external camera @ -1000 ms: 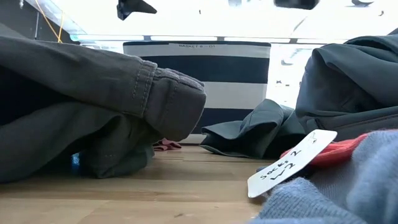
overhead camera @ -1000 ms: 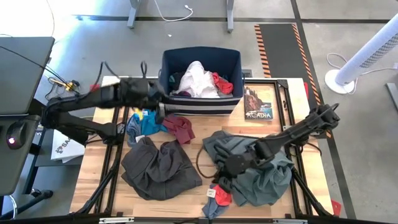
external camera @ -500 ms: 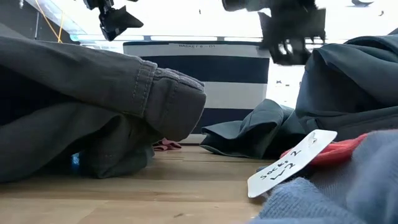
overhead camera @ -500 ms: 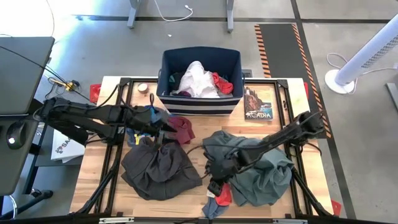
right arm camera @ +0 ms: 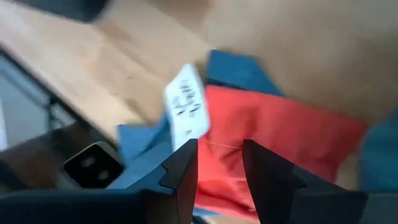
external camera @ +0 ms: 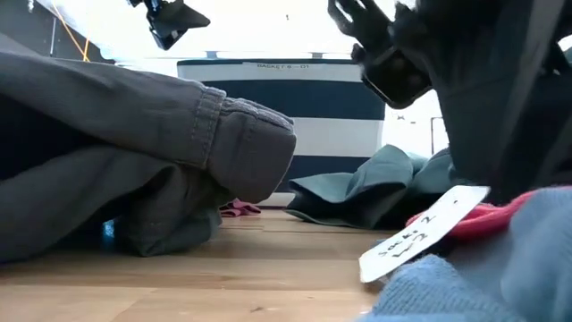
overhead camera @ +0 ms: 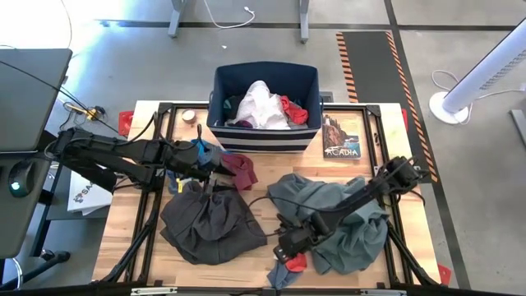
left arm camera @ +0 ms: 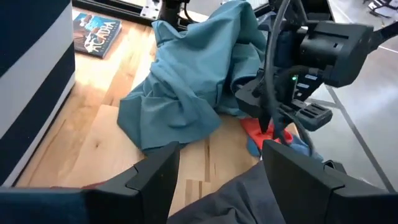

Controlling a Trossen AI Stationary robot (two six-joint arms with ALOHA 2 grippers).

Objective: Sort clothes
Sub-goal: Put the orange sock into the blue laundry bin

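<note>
Now the right gripper (overhead camera: 289, 245) has been brought down from the grey-green shirt (overhead camera: 345, 215) to the near edge of the table (overhead camera: 131, 247), where it hangs just above the red sock (right arm camera: 273, 134). Its fingers (right arm camera: 180, 171) are parted, straddling red cloth and a white tag (right arm camera: 186, 102), and nothing is yet grasped. From the low view, the tag has been nudged slightly, so contact with the sock pile is probable. The left gripper (overhead camera: 207, 167) has been carried from beside the navy bin (overhead camera: 265, 136) to the table's middle, and is held over the maroon piece (overhead camera: 238, 168) and the blue piece (overhead camera: 196, 161), just beyond the dark trousers (overhead camera: 212, 224); its fingers (left arm camera: 155, 180) are spread wide and empty. White and red garments already lie in the bin. Both arms appear to have been set up for fresh picks, so the sorting is judged partly done, with the trousers, shirt, socks and coloured pieces left on the table.
</note>
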